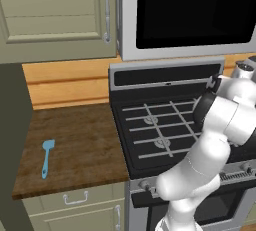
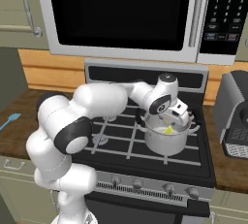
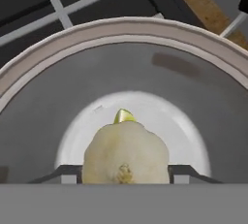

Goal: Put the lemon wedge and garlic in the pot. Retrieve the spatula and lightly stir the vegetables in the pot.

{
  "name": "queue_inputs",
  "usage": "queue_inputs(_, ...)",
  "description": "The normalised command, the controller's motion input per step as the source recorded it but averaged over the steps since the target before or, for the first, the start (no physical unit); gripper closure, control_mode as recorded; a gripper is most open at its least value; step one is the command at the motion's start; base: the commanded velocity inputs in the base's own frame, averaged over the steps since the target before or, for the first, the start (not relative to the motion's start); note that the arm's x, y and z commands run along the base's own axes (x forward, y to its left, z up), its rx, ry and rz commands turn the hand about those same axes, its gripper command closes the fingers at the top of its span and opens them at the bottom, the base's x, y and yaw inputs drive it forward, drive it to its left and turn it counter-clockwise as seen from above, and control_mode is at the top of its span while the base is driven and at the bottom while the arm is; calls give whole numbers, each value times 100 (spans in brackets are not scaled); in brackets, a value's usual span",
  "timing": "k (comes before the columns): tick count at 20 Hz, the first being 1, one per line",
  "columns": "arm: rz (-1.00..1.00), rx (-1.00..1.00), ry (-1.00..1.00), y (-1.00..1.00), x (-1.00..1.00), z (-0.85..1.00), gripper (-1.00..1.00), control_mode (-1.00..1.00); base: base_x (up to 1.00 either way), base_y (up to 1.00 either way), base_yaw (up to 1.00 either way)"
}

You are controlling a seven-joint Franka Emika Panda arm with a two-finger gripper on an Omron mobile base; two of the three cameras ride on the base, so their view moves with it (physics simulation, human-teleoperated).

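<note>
Beige garlic, one bulb, sits between my fingers above the pale floor of the one steel pot; my gripper hangs over the pot's mouth, and I cannot tell whether the jaws are clamped on the bulb or already slackening. One lemon wedge lies in the pot just beyond the garlic, and one light-blue spatula waits on the wooden counter, well apart from the stove. If I drop it from here it could bounce or knock the wedge, and lifting out carelessly could clip the rim.
</note>
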Motion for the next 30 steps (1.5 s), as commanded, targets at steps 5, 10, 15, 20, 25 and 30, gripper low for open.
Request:
queue_inputs(5, 5, 0, 0, 0, -16, 0, -100, -100, 0, 0, 0)
queue_inputs(10, 1, 0, -13, 13, -78, 43, -100, -100, 0, 0, 0)
queue_inputs(15, 0, 0, -18, 64, -86, 100, -100, -100, 0, 0, 0)
queue_inputs(20, 0, 0, -1, 100, -70, 77, -100, -100, 0, 0, 0)
queue_inputs(25, 0, 0, 0, 100, -59, 44, -100, -100, 0, 0, 0)
queue_inputs(30, 0, 0, 2, 100, -53, 40, -100, -100, 0, 0, 0)
